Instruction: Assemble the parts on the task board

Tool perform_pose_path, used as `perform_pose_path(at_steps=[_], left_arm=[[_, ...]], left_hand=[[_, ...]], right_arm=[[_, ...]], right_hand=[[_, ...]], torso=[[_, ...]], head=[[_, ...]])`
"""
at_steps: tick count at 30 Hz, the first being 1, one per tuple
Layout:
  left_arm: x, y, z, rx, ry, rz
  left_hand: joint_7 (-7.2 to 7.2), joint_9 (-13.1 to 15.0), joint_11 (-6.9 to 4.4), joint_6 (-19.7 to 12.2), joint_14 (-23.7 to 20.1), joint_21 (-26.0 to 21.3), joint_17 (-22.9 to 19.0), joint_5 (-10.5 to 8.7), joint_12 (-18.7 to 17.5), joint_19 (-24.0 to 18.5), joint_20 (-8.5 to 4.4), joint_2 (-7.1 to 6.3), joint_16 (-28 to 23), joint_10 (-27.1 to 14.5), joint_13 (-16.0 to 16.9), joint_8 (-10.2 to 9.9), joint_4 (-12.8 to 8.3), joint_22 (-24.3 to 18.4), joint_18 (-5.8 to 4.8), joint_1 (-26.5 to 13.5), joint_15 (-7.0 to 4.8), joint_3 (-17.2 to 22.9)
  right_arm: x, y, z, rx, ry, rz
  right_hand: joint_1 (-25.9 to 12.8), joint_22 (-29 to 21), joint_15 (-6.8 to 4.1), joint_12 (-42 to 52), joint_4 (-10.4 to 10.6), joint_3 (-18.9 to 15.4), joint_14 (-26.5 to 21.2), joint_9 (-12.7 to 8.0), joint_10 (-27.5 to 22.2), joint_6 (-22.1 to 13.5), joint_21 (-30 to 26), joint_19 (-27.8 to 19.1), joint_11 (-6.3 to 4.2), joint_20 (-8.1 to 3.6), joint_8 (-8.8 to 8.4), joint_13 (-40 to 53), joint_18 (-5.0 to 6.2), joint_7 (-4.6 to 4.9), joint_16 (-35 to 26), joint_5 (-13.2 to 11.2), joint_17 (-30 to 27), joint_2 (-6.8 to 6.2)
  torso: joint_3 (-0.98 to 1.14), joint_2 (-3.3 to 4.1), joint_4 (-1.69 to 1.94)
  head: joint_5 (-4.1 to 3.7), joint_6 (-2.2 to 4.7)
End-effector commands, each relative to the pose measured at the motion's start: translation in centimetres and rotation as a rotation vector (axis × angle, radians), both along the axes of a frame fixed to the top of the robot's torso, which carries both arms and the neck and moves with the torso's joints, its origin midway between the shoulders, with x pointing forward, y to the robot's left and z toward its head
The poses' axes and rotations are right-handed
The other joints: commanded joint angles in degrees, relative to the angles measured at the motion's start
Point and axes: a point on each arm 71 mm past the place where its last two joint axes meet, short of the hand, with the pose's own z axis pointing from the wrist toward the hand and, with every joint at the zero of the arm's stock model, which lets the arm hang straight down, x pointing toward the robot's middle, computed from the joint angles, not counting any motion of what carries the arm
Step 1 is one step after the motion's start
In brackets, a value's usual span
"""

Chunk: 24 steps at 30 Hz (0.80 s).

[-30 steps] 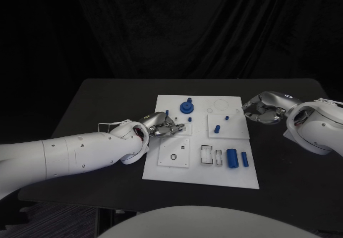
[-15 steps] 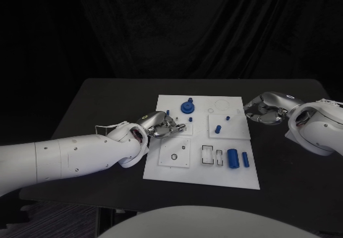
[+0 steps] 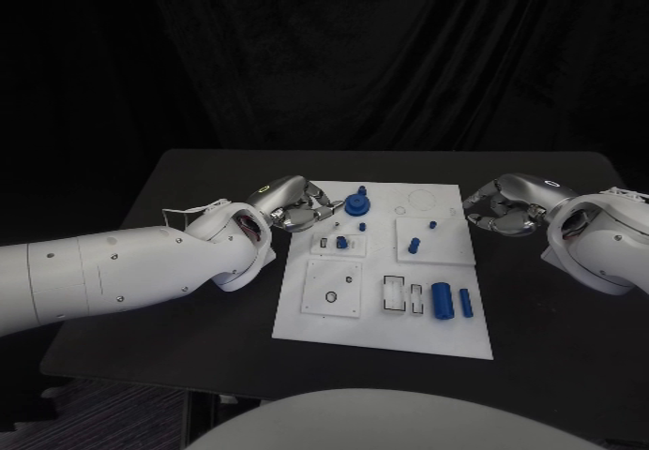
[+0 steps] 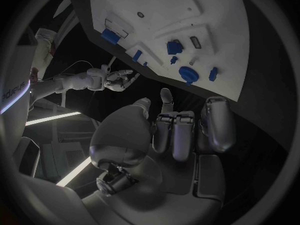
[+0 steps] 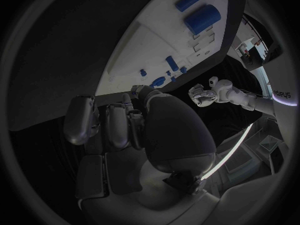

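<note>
The white task board (image 3: 383, 323) lies mid-table. At its far end stands a round blue part (image 3: 358, 203), which I also see from the left wrist (image 4: 187, 75). A short blue part (image 3: 342, 242) stands in a small oblong plate, and a blue peg (image 3: 414, 246) stands in the plate to its right. Two blue cylinders lie near the right front corner, one thick (image 3: 440, 300) and one thin (image 3: 464, 301). My left hand (image 3: 295, 204) hovers at the board's far left edge, its fingers (image 4: 178, 132) curled in and holding nothing. My right hand (image 3: 504, 212) hangs beside the board's right edge, curled and empty.
The black table (image 3: 161, 213) has free room on both sides of the board. A square plate with an oval hole (image 3: 331, 288) and rectangular slots (image 3: 392, 292) sit on the board's near half. My big white left forearm (image 3: 122, 277) crosses the table's left side.
My left hand has drawn back from over the small oblong plate towards the board's far left edge, uncovering the short blue part standing there. The right hand has stayed put.
</note>
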Motion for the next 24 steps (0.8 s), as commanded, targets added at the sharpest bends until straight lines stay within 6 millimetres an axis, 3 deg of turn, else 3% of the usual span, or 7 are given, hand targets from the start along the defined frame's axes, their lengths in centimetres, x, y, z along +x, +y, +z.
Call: perform_pose_path(at_steps=[1,5,12,13,17,23,24], left_arm=[[0.3,-0.2,-0.3,-0.027,0.168,0.038],[0.9,-0.5,-0.6,-0.015,0.301,0.078],[1.9,-1.4,-0.3,0.104,0.441,0.113],[2.1,-1.6,-0.2,0.127,0.457,0.114],[2.5,-2.3,0.1,0.187,0.478,0.116],[2.7,-2.9,0.3,0.247,0.461,0.116],[2.7,-3.0,0.3,0.259,0.458,0.116]], left_hand=[[0.03,0.4,0.46,-0.2,5.9,-0.2,15.1,1.09,0.1,-0.1,0.24,-0.13,0.1,6.0,15.0,-0.6,0.0,9.9,-0.03,2.7,0.43,0.9],[0.17,-2.3,0.52,0.7,5.9,0.0,15.1,0.82,0.1,0.0,0.28,0.19,0.1,6.0,15.0,-2.2,0.1,10.0,-0.07,3.9,0.44,1.5],[0.27,-7.1,0.56,2.9,5.9,0.0,15.1,-3.07,0.1,0.3,0.26,0.35,0.1,6.0,15.0,-5.0,0.0,9.9,-0.07,3.6,0.41,1.3],[0.43,-8.8,0.62,2.9,5.9,-0.1,15.1,-4.4,0.1,0.3,0.26,0.33,0.1,6.0,15.0,-6.3,-0.1,9.9,-0.06,4.7,0.44,1.7],[0.87,-12.0,1.01,3.6,5.9,-0.5,15.1,-7.84,0.1,0.3,0.49,0.32,0.1,6.0,15.0,-8.2,0.1,9.8,-0.02,3.1,0.73,0.5],[0.76,-14.0,0.88,5.3,5.9,-0.4,15.1,-11.68,0.1,0.7,0.45,0.61,0.1,6.0,15.0,-8.8,0.1,9.8,-0.05,0.2,0.63,-2.2],[0.7,-14.3,0.83,5.7,5.9,-0.5,15.1,-13.73,0.1,0.7,0.4,1.07,0.1,6.0,15.0,-8.8,0.1,9.8,-0.04,-1.8,0.57,-3.5]], right_arm=[[0.1,-0.1,-0.1,-0.002,0.0,-0.014],[0.2,0.0,-0.1,-0.002,-0.001,-0.012],[0.3,0.2,-0.3,0.003,0.0,-0.009],[0.4,0.2,-0.3,0.003,0.001,-0.008],[0.4,0.3,-0.4,0.004,0.004,-0.007],[0.4,0.3,-0.5,0.006,0.004,-0.003],[0.4,0.4,-0.5,0.006,0.004,-0.003]], right_hand=[[-0.6,8.8,0.4,-0.4,0.0,0.5,1.9,-0.1,-0.1,0.3,-0.4,-0.4,0.41,-0.18,-0.04,8.4,0.99,-0.1,-0.3,0.3,-0.1,-0.13],[-0.6,8.8,0.4,-0.4,0.0,0.5,1.9,-0.1,-0.1,0.3,-0.4,-0.4,0.41,-0.18,-0.04,8.4,0.99,-0.1,-0.3,0.3,-0.1,-0.13],[-0.7,8.8,0.4,-0.3,0.0,0.5,1.9,-0.1,0.0,0.3,-0.4,-0.4,0.41,-0.18,-0.05,8.5,1.0,-0.09,-0.4,0.3,-0.1,-0.13],[-0.7,8.8,0.4,-0.3,0.0,0.5,1.9,-0.1,0.0,0.3,-0.4,-0.4,0.41,-0.18,-0.05,8.5,1.0,-0.09,-0.4,0.3,-0.1,-0.13],[-0.7,8.8,0.4,-0.3,0.0,0.5,1.9,-0.1,0.0,0.3,-0.4,-0.4,0.41,-0.18,-0.05,8.5,1.0,-0.09,-0.4,0.3,-0.1,-0.13],[-0.7,8.8,0.41,-0.3,0.0,0.5,1.8,-0.1,0.0,0.3,-0.4,-0.4,0.41,-0.18,-0.06,8.4,0.99,-0.07,-0.4,0.3,-0.1,-0.12],[-0.7,8.8,0.41,-0.3,0.0,0.5,1.8,-0.1,0.0,0.3,-0.4,-0.4,0.41,-0.18,-0.06,8.4,0.99,-0.07,-0.4,0.3,-0.1,-0.12]], torso=[[0.35,-0.5,-0.26],[0.45,-0.71,-0.31],[0.63,-1.16,-0.39],[0.64,-1.22,-0.4],[0.64,-1.52,-0.36],[0.62,-1.95,-0.43],[0.63,-1.98,-0.44]], head=[[0.32,-0.01],[0.34,-0.01],[0.21,-0.01],[0.21,-0.01],[0.28,-0.01],[0.51,-0.01],[0.52,-0.01]])
